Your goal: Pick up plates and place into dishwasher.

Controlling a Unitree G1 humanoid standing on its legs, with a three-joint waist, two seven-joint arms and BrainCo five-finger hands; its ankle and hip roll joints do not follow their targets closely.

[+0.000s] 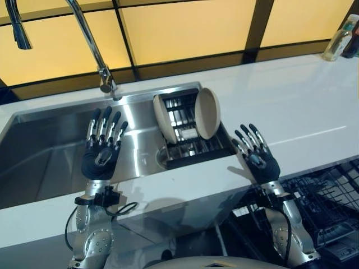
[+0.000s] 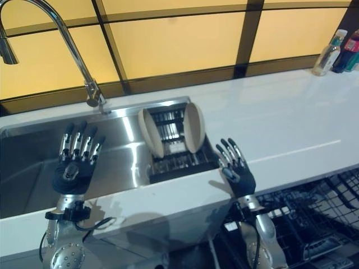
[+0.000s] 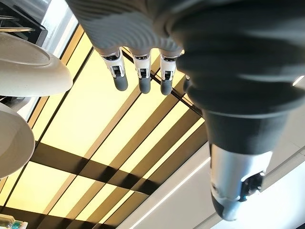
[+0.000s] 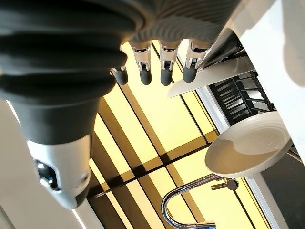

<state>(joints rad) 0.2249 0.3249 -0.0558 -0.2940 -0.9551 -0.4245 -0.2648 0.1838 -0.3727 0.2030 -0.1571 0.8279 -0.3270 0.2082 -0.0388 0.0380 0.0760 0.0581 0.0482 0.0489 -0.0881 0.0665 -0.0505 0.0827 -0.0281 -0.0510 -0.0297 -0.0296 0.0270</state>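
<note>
Between the raised open hands, left hand [image 1: 101, 157] and right hand [image 1: 259, 159], two plates [image 1: 207, 113] stand on edge.

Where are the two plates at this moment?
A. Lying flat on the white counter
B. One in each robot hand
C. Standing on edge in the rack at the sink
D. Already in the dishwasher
C: both plates stand on edge in the dark rack at the sink, and the open left hand and right hand hold nothing.
</note>
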